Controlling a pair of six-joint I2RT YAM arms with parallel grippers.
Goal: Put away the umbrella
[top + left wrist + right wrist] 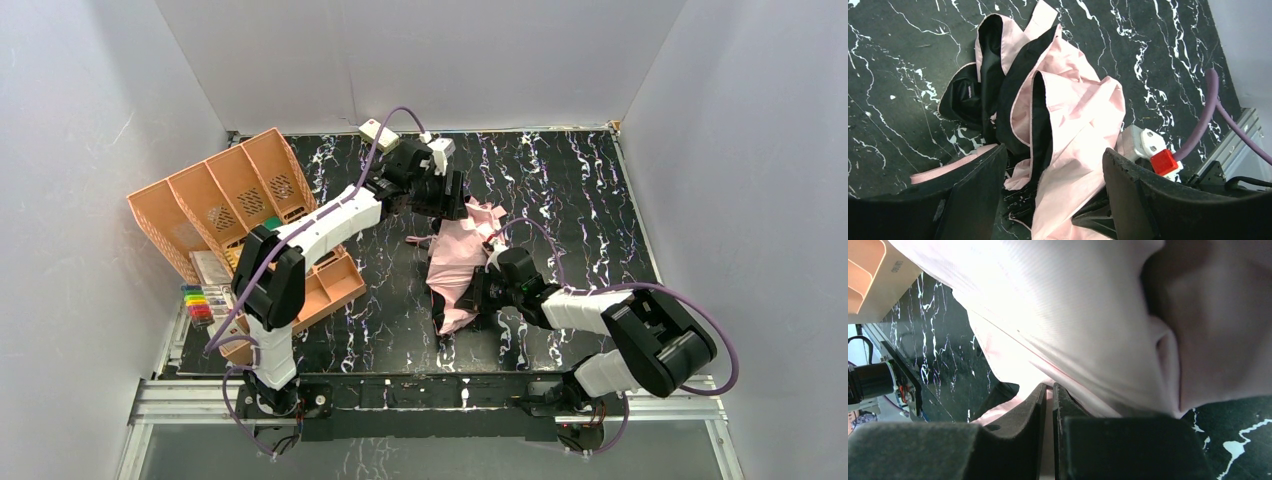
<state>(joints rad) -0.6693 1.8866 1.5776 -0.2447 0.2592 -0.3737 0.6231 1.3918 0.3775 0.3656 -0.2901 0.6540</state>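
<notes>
The umbrella (pixel 458 262) lay crumpled mid-table (pixel 560 180), its five-o'clock edge pinched by the clenched right gripper (pixel 1053 395), probably to anchor it while the released left gripper (pixel 1055 157) hovered over its twelve-o'clock folds.

The top external camera looks down from above and behind the near edge onto the whole table (pixel 580 180), the left wrist camera looks steeply down from close above the umbrella (pixel 1073 115), and the right wrist camera lies almost against its pink fabric, which all three views share.
</notes>
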